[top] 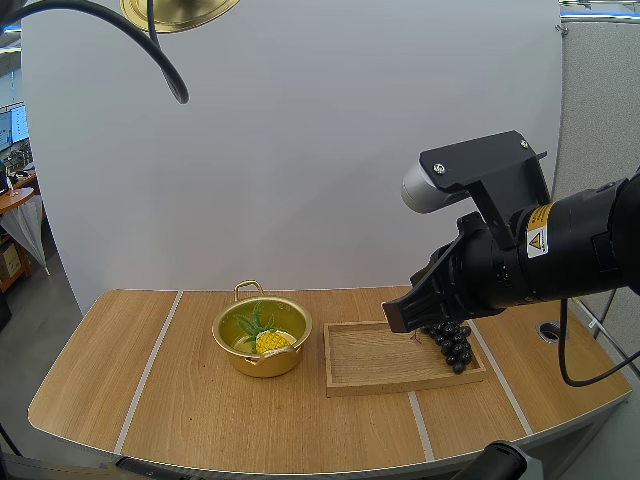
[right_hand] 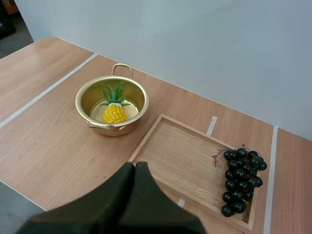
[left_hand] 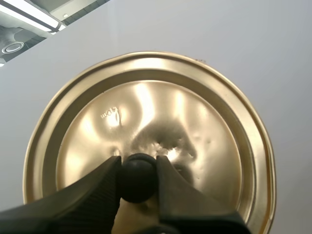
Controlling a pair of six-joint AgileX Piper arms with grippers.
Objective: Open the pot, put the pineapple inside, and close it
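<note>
A gold pot [top: 262, 338] [right_hand: 113, 107] stands open on the table, and a small yellow pineapple [top: 272, 341] [right_hand: 114, 113] with green leaves lies inside it. High above the table's left side hangs the gold lid [top: 180, 13] [left_hand: 151, 146]. My left gripper [left_hand: 138, 178] is shut on the lid's black knob [left_hand: 137, 178]. My right gripper [top: 400, 314] [right_hand: 135, 168] hovers over the wooden tray [top: 380, 360] [right_hand: 180, 161], to the right of the pot, with its fingers together on nothing.
A bunch of dark grapes [top: 450, 342] [right_hand: 241, 178] lies at the right end of the wooden tray. The table [top: 180, 400] has pale stripes across it and a rounded front edge. A white backdrop stands behind.
</note>
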